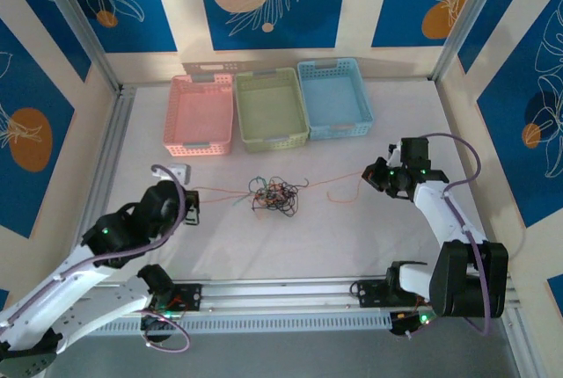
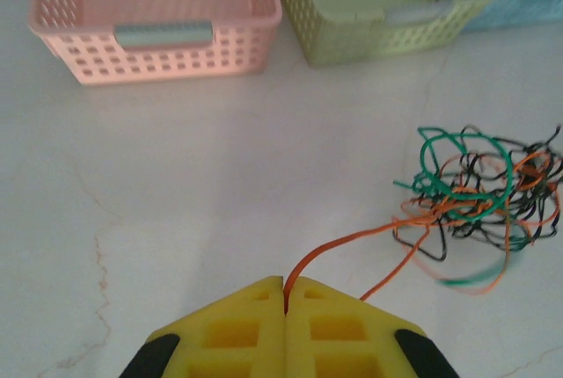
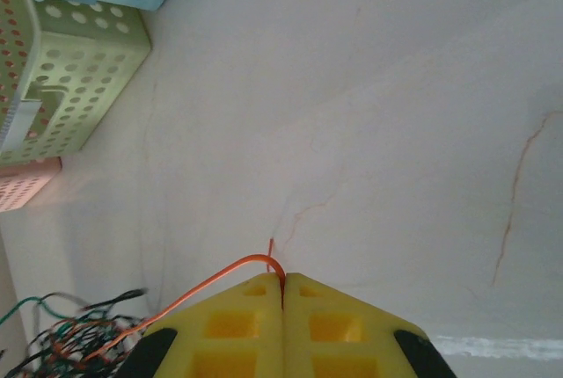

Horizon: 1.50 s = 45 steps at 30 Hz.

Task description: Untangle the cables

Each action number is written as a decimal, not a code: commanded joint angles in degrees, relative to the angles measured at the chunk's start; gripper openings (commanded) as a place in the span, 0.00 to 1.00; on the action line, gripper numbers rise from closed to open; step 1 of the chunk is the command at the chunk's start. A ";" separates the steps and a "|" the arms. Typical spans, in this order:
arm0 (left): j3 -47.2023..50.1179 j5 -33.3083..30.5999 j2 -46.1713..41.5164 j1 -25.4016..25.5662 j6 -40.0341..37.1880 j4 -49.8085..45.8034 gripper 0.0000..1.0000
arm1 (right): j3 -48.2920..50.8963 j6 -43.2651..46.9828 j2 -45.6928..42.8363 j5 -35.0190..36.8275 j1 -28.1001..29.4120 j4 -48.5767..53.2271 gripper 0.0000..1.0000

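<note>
A knotted clump of thin red, green and black cables point(image 1: 271, 195) lies in the middle of the white table. My left gripper point(image 1: 193, 199) sits to its left, shut on a red cable point(image 2: 352, 242) that runs from the yellow fingertips point(image 2: 255, 308) to the clump point(image 2: 479, 193). To the clump's right my right gripper point(image 1: 376, 176) is shut on another red cable point(image 3: 220, 279), which arcs left from the fingertips point(image 3: 308, 303) toward the clump point(image 3: 62, 338). The red strand point(image 1: 339, 186) stretches across the table between clump and right gripper.
Three empty baskets stand in a row at the back: pink point(image 1: 200, 114), green point(image 1: 271, 109), blue point(image 1: 333, 98). In the left wrist view the pink basket point(image 2: 154, 13) and green basket point(image 2: 378, 4) lie ahead.
</note>
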State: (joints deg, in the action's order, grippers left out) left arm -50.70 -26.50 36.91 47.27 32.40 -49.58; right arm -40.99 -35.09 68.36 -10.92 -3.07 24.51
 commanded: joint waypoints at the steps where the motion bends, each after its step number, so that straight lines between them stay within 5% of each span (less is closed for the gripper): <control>1: -4.69 -4.60 -1.81 -0.07 -1.85 -4.26 0.00 | 1.01 -0.42 0.36 2.30 -0.72 0.27 0.00; 11: -12.93 -9.28 -2.96 -0.06 -5.01 -7.67 0.00 | 2.07 -1.32 -0.11 8.87 -4.89 1.47 0.00; 30: -21.03 -16.04 -6.23 -0.02 -7.69 -13.35 0.00 | 3.25 -2.47 0.76 10.35 -9.05 0.82 0.00; 42: -6.62 1.91 3.25 -0.07 -4.79 -1.18 0.00 | 1.57 0.26 1.27 8.59 -1.46 1.17 0.00; 43: -4.76 3.46 4.20 -0.07 -4.16 0.41 0.00 | 1.11 0.66 1.18 9.01 -0.48 1.81 0.03; 45: -1.37 5.21 5.48 -0.07 -3.00 3.20 0.00 | 0.16 1.34 0.54 10.46 1.16 3.23 0.39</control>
State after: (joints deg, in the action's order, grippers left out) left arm -55.44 -26.76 41.41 47.27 26.96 -52.18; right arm -38.57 -35.48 69.65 -2.50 -3.44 25.36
